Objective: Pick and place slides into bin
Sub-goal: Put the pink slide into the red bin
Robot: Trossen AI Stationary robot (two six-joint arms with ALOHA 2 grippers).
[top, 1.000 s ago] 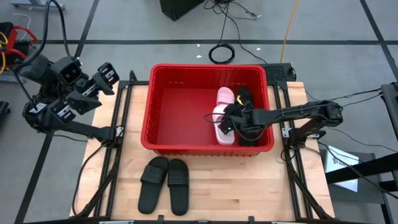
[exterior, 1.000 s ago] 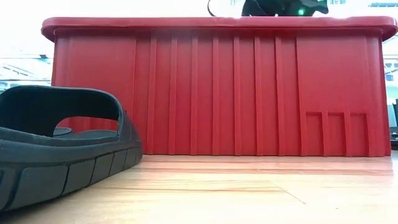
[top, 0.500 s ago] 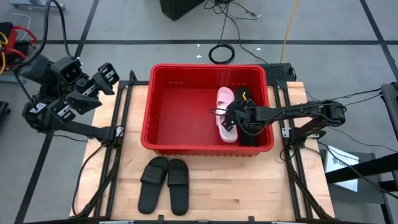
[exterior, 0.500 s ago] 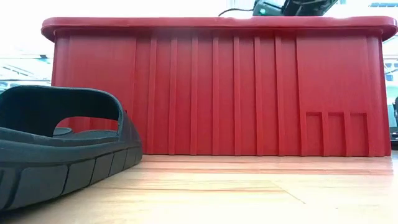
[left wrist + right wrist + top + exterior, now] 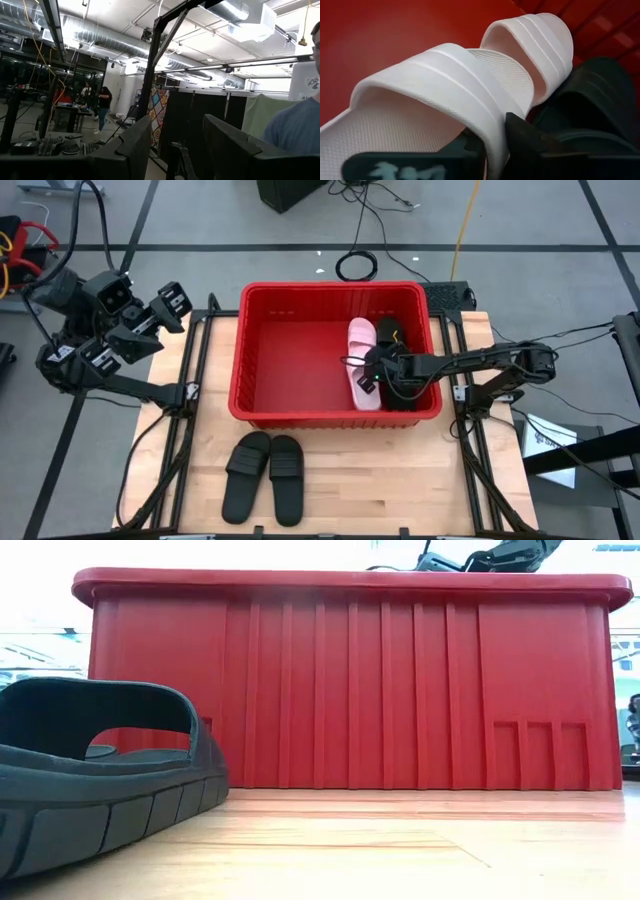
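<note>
The red bin (image 5: 300, 290) stands mid-table; its near wall (image 5: 350, 690) fills the low view. Inside it, on the right, lie two pale pink slides (image 5: 362, 355) and black slides (image 5: 402, 375). My right gripper (image 5: 368, 376) reaches down into the bin, letting go of the nearer pink slide (image 5: 435, 85). The other pink slide (image 5: 540, 40) lies just beyond it, and the black slides (image 5: 590, 100) lie beside it. Two more black slides (image 5: 247, 475) (image 5: 287, 478) rest sole-down on the table in front of the bin. My left gripper (image 5: 170, 305) waits open, raised at the far left. My right gripper has the nearer pink slide's strap between its two opening fingers (image 5: 522, 135), at the strap's side edge (image 5: 492, 125) next to the black slides. The fingers slant down from the table's right. The slide sits low in the bin, its toe end against the other pink slide.
The bin's left half (image 5: 290, 365) shows bare red floor. A black slide (image 5: 100, 770) looms large at the left of the low view. Bare wood (image 5: 400, 480) lies at the table's near right. Cables (image 5: 357, 265) lie on the floor beyond the table.
My right gripper has sunk below the bin's rim with the pink slide and gone a little toward the far edge. The slide has come down from above the bin floor, now lying in line with the other pink slide.
</note>
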